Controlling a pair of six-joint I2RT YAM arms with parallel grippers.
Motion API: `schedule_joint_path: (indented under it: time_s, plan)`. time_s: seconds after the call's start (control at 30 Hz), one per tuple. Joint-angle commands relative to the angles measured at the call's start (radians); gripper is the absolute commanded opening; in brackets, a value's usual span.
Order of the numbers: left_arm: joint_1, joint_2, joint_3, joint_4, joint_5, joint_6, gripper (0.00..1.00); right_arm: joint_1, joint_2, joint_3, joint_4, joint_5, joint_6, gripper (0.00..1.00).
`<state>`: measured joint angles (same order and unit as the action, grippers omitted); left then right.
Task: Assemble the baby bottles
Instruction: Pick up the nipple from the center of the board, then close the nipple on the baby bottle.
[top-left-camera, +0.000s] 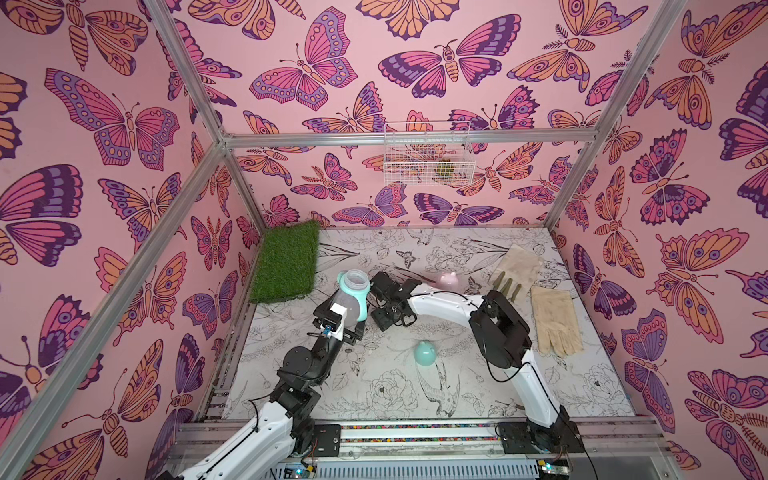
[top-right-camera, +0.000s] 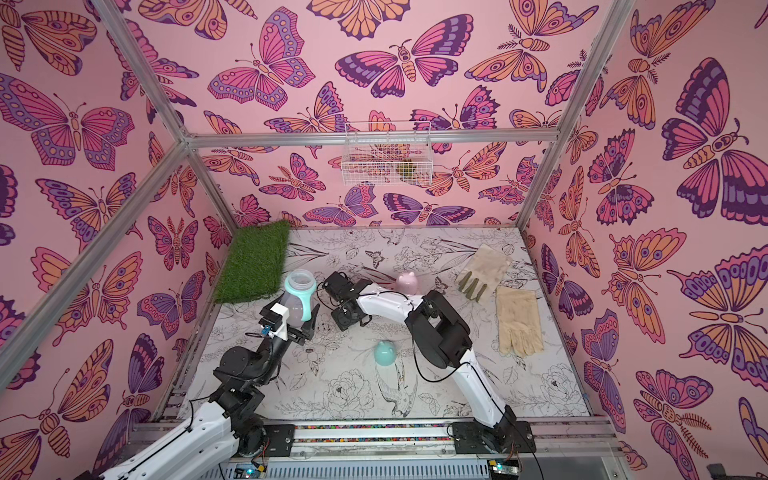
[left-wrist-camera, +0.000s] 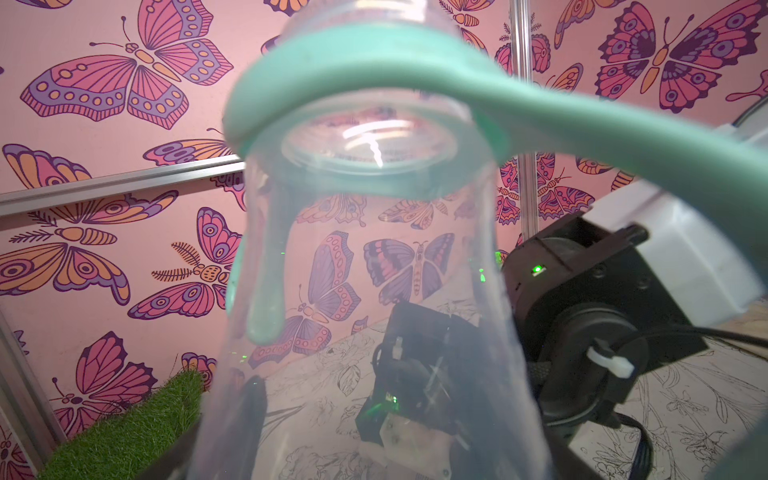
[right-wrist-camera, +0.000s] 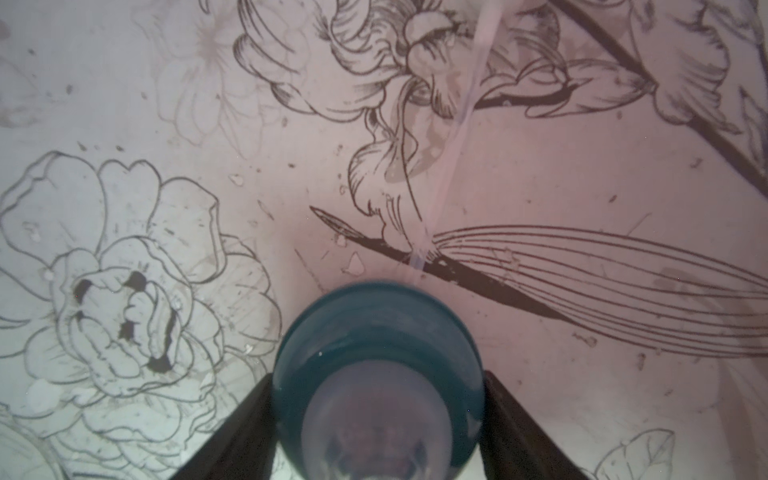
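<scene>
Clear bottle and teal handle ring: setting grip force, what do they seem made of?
Clear bottle: likely rigid plastic, glossy; wallpaper shows through with glints. Teal handle ring: matte, smooth, rounded edges; plastic or silicone, cannot tell.

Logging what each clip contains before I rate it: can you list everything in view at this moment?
bottle: one, clear, held tilted above the table
handle ring: one, teal, around the bottle's neck
nipple collar: one, teal, between the right gripper's fingers
dome caps: two, one teal at mid-table, one pink beyond the right arm
gloves: two, beige, flat at the table's right side
grass mat: one, green, far left corner
wire basket: one, white, on the back wall, something greenish inside
table: one, white with line-drawn flowers
left gripper: shut on the bottle
right gripper: shut on the nipple collar
</scene>
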<state>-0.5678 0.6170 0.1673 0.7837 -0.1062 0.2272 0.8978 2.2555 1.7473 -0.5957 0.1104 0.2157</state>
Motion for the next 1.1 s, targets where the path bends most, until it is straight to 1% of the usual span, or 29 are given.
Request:
schedule_joint_path:
  time_s: [0.0,0.27,0.53,0.77,0.93,1.07]
  plan:
    - [0.007,-0.008,-0.016,0.025,-0.01,-0.004,0.0,-0.011,-0.097,-0.011,-0.026,-0.013,-0.036,0.42]
    - [0.009,-0.003,-0.026,0.045,-0.003,-0.011,0.0,-0.05,-0.205,0.035,-0.075,-0.018,-0.082,0.41]
    - [0.009,0.015,-0.043,0.071,-0.003,0.005,0.0,-0.054,-0.312,0.069,-0.126,0.005,-0.117,0.4]
    - [0.008,0.035,-0.074,0.136,0.08,0.023,0.0,-0.054,-0.464,0.075,-0.217,-0.009,-0.142,0.39]
    - [0.008,0.075,-0.093,0.203,0.108,0.026,0.0,-0.053,-0.581,0.074,-0.283,-0.006,-0.161,0.38]
    - [0.008,0.103,-0.099,0.227,0.123,0.021,0.0,-0.053,-0.65,0.081,-0.3,-0.011,-0.184,0.37]
